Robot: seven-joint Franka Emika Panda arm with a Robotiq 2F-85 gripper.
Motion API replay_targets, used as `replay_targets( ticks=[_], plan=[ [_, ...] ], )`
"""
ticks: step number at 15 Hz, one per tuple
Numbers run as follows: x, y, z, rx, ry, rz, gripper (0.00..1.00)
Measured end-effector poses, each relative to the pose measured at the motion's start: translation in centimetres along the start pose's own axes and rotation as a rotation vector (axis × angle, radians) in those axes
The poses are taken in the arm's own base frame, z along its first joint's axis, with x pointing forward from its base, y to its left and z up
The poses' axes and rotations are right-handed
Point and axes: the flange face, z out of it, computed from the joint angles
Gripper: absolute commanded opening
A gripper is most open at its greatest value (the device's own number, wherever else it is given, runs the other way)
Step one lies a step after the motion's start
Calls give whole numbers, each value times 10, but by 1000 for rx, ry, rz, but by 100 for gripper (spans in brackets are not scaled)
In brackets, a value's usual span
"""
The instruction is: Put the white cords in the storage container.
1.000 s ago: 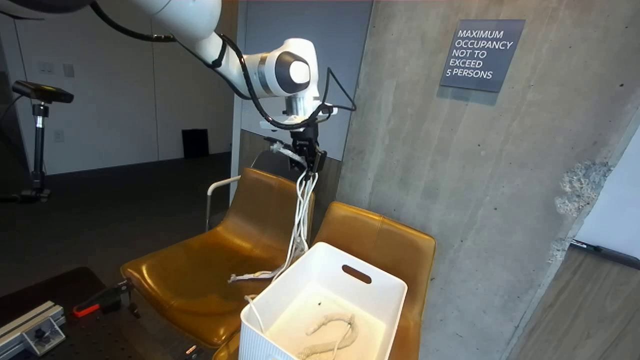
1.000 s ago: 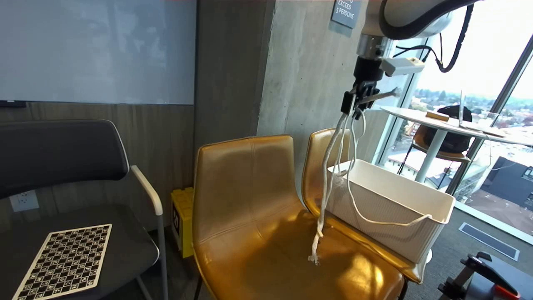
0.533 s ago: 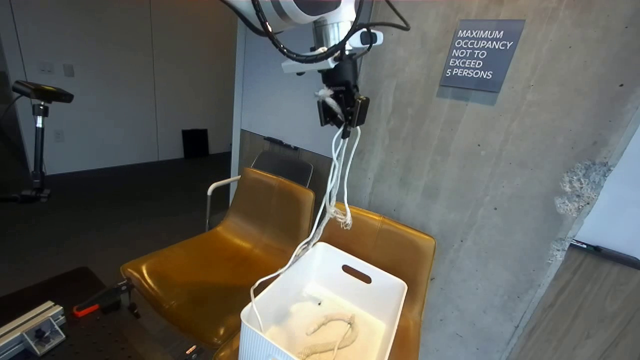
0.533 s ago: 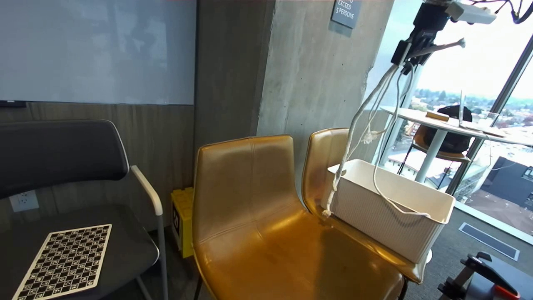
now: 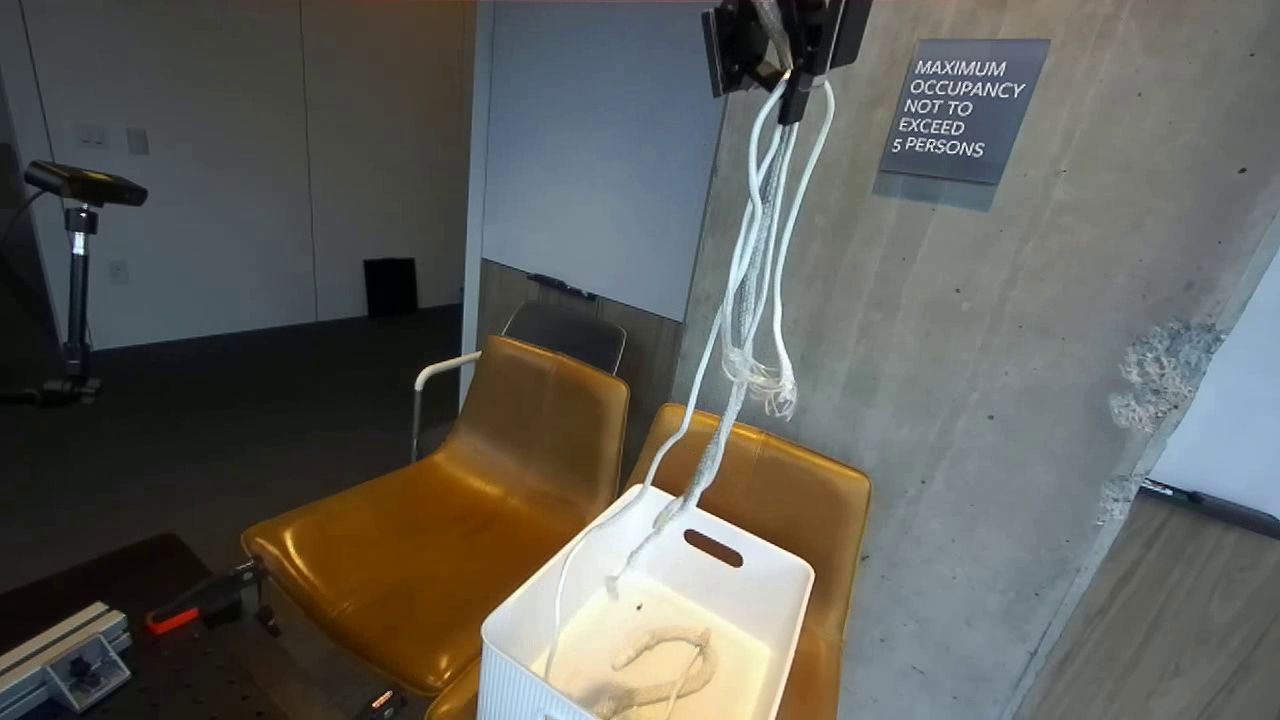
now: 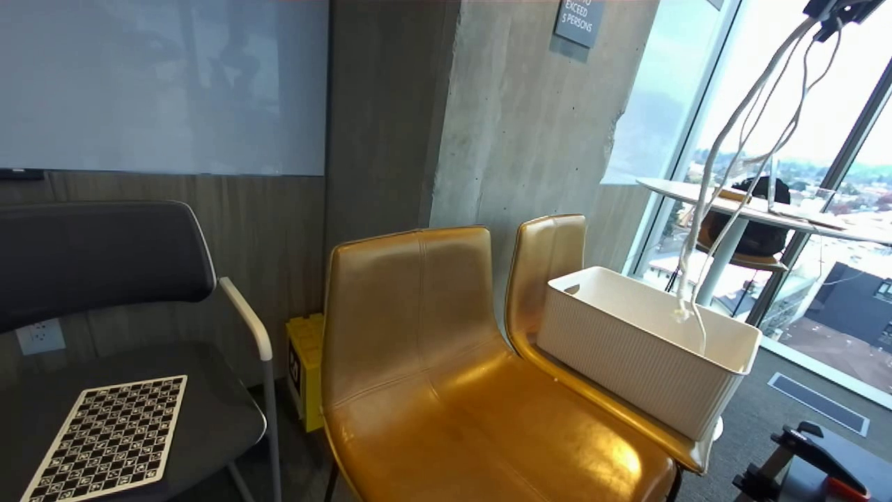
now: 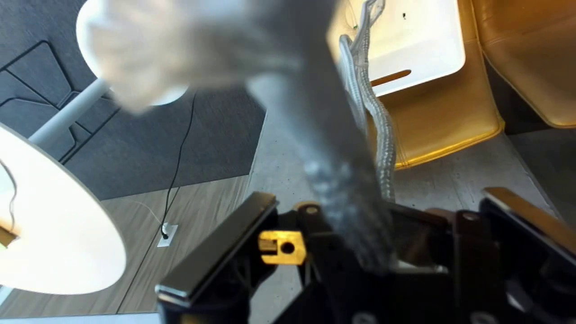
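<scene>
Gripper (image 5: 790,92), in an exterior view, clamped on the white cords (image 5: 745,290), which dangle above the storage container (image 5: 765,575), two tails (image 5: 664,514) reaching inside; a curled cord (image 5: 708,662) lies on its floor. In an exterior view, a frayed tip (image 6: 681,316) hangs within the container's mouth. Wrist view: a blurred upper end (image 7: 315,121) projects past the grip. Handling, judged: light, limp, robust; best gripped bunched, mid-length, keeping tails short.

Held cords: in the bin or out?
Partly in: in both exterior views, the lowest strands of the white cords reach inside the storage container; the rest hangs above its rim from the gripper.
</scene>
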Motion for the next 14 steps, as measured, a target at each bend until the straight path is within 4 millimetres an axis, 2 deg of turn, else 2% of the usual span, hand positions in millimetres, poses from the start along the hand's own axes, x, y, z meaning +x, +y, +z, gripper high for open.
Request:
replay_targets(
  ticks=[1, 3, 9, 11, 14],
  plan=[
    [-7, 12, -8, 0, -4, -5, 0],
    [-17, 13, 1, 9, -32, -30, 0],
    [-39, -51, 95, 59, -170, -136, 0],
    [-44, -62, 113, 64, -195, -152, 0],
    [-50, -71, 127, 70, -214, -168, 0]
  ],
)
